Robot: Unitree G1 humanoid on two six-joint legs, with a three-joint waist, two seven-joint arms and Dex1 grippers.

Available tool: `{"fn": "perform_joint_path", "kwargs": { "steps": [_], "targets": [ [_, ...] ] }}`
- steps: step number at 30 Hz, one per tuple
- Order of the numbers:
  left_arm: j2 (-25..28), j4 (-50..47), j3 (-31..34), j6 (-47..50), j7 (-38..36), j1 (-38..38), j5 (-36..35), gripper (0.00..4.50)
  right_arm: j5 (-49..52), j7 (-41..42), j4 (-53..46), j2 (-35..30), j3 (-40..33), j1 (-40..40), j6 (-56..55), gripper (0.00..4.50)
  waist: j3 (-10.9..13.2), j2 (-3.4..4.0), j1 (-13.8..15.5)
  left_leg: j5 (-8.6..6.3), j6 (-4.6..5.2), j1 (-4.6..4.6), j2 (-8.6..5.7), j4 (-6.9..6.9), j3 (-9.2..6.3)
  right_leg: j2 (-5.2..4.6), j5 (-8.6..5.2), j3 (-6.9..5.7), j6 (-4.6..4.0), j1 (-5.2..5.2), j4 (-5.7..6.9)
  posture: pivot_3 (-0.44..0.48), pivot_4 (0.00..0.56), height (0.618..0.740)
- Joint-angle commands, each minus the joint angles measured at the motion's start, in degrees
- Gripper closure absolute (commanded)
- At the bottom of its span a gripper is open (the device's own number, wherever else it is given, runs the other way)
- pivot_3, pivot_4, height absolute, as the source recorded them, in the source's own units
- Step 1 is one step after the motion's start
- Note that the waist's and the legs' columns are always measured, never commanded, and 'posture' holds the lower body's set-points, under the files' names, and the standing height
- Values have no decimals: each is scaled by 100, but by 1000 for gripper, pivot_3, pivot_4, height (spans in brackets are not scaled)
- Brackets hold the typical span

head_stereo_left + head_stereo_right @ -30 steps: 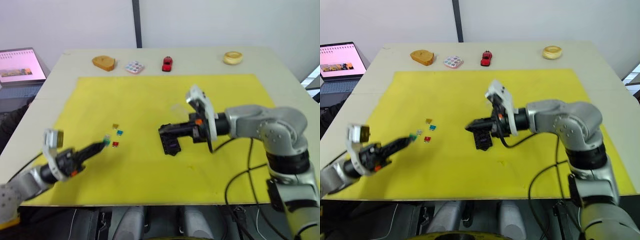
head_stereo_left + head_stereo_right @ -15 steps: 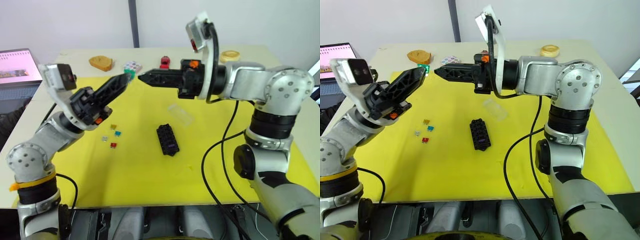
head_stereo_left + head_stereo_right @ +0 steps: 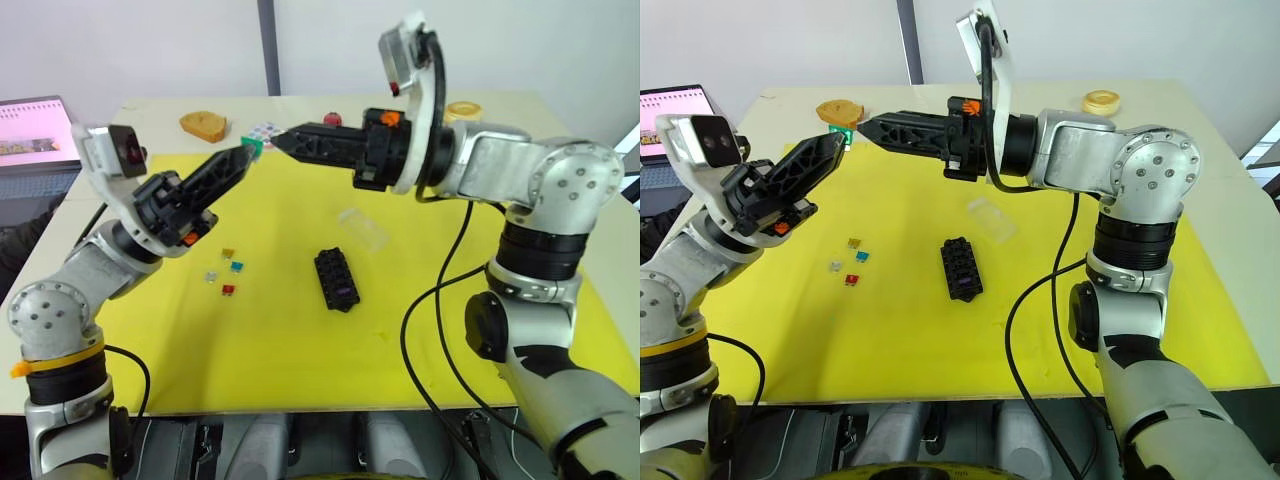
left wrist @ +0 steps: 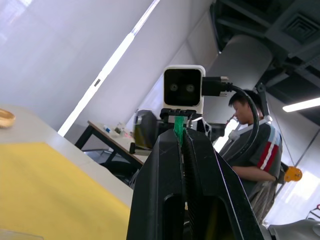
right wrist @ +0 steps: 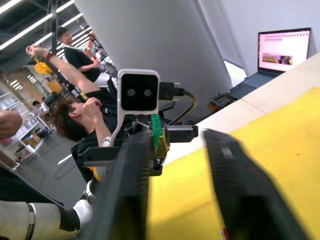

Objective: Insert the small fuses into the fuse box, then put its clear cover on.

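Note:
My left gripper (image 3: pixel 243 157) is raised above the yellow mat (image 3: pixel 420 340) and shut on a teal fuse (image 3: pixel 256 146). The fuse sticks out past the fingertips (image 4: pixel 172 142). My right gripper (image 3: pixel 285 142) is also raised and open, its tips pointing at the fuse a short gap away. On the mat lies the black fuse box (image 3: pixel 337 280). The clear cover (image 3: pixel 362 228) lies just behind it. Several small fuses rest left of the box: amber (image 3: pixel 229 253), blue (image 3: pixel 238 267), grey (image 3: pixel 210 277), red (image 3: pixel 228 290).
Along the table's far edge sit a wooden piece (image 3: pixel 204 124), a white tile with coloured dots (image 3: pixel 264 130), a red toy car (image 3: pixel 330 119) and a tape roll (image 3: pixel 462 110). A laptop (image 3: pixel 35 130) stands off the table's left side. People appear behind, in both wrist views.
Both arms rose from the mat. The left gripper lifted the teal fuse from the pile. The right gripper left the fuse box and now faces the left gripper's tip.

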Motion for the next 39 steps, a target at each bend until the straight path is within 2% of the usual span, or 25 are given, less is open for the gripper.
{"fn": "perform_joint_path", "kwargs": {
  "steps": [1,39],
  "targets": [
    [69,-94,50,-103,-59,-31,4,4500,254,-41,-64,-9,-51,-54,-87,2752,0,0,0,0,0,0,0,-1,0,0,0,0,0,0,0,0,150,740],
    [-146,-196,-269,-286,-3,-177,215,4500,958,-426,-13,-267,178,82,-237,2752,0,0,2,-1,5,0,0,0,0,0,0,0,0,1,-1,0,150,740]
  ]
}}
